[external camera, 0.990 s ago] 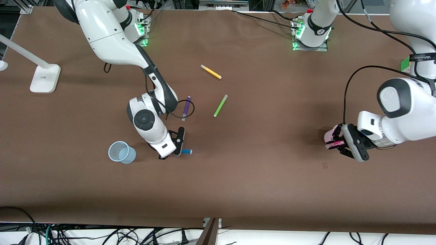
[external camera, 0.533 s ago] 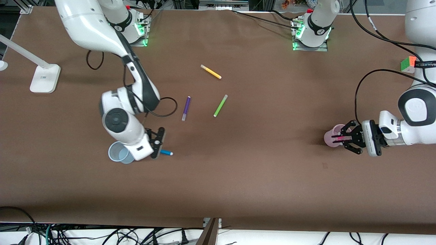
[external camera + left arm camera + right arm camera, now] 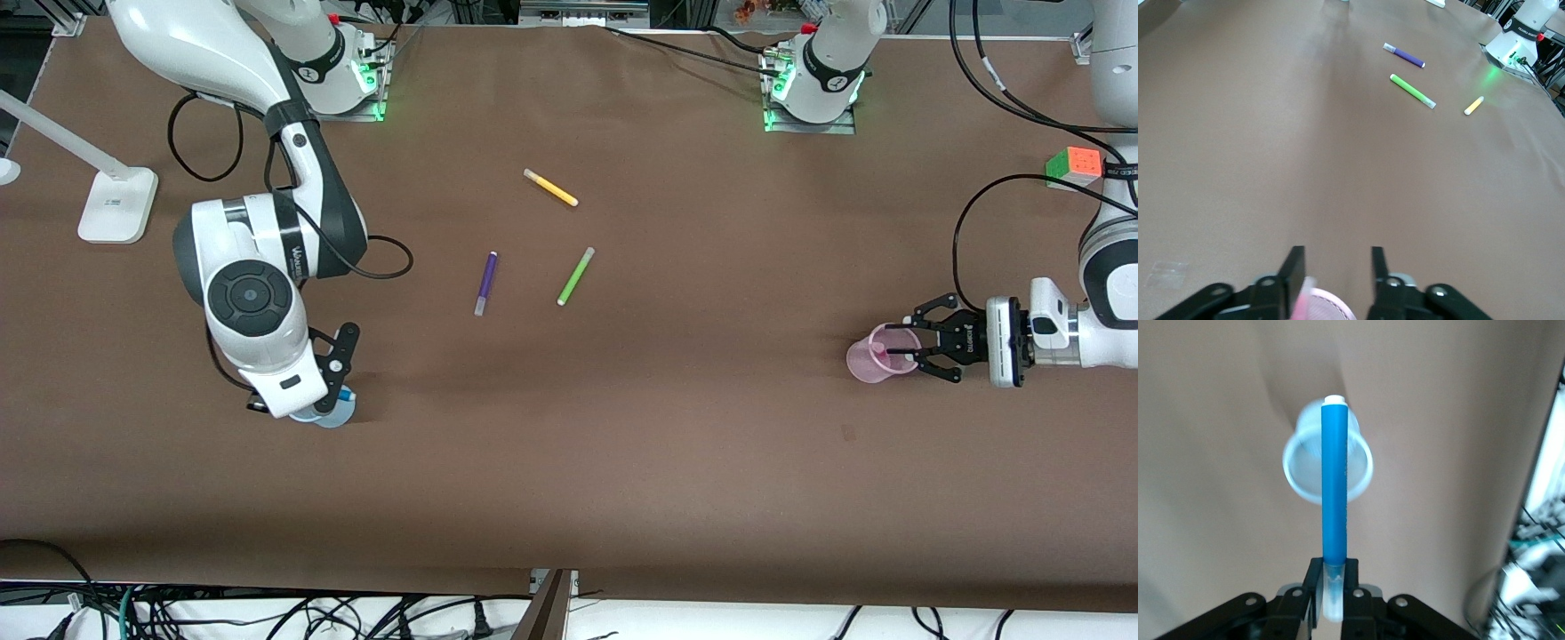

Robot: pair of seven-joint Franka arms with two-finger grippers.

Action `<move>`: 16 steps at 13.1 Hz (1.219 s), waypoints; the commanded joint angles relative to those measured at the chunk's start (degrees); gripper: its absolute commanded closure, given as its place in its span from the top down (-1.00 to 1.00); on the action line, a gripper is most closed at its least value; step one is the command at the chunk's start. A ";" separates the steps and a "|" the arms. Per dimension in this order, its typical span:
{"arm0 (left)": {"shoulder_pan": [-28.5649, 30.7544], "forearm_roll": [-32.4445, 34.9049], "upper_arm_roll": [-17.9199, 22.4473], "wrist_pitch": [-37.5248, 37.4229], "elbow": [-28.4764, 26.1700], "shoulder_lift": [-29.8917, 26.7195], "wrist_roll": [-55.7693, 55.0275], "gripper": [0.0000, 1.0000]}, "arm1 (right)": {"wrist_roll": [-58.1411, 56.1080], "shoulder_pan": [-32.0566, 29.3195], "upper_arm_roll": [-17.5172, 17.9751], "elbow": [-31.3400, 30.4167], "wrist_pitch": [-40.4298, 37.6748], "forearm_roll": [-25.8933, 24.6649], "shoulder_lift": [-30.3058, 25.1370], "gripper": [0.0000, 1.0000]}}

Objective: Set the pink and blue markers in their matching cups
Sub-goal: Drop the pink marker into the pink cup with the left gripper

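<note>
My right gripper (image 3: 340,380) is shut on the pale cap end of the blue marker (image 3: 1334,487) and holds it roughly level over the pale blue cup (image 3: 1298,470). In the front view the right hand covers most of that cup (image 3: 333,415), and only a bit of the blue marker (image 3: 343,394) shows. In its own view the right gripper (image 3: 1333,568) is above the cup's mouth. My left gripper (image 3: 911,347) is open at the rim of the pale pink cup (image 3: 864,364). The pink marker (image 3: 1300,303) stands in that cup (image 3: 1331,310), beside one finger of the left gripper (image 3: 1338,252).
A dark purple marker (image 3: 484,283), a lime green marker (image 3: 575,276) and a yellow marker (image 3: 550,188) lie mid-table. A colour cube (image 3: 1077,164) sits at the left arm's end. A white lamp base (image 3: 116,204) stands at the right arm's end.
My right gripper carried the blue marker toward the right arm's end and now holds it over the blue cup. My left gripper opened and let go of the pink marker at the pink cup.
</note>
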 commanded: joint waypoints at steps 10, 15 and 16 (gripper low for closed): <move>-8.72 22.87 -0.97 -2.48 6.79 -8.23 -42.91 1.00 | -0.33 1.21 -0.17 -0.55 -1.41 -18.22 8.84 -0.72; -16.37 34.38 -0.97 -3.96 10.29 -10.87 -63.49 1.00 | 0.46 2.79 0.09 0.32 0.79 -17.61 8.76 1.00; -17.95 36.76 -0.97 -6.15 12.22 -10.96 -67.70 1.00 | 0.72 2.80 0.18 2.07 0.53 -16.04 8.32 1.00</move>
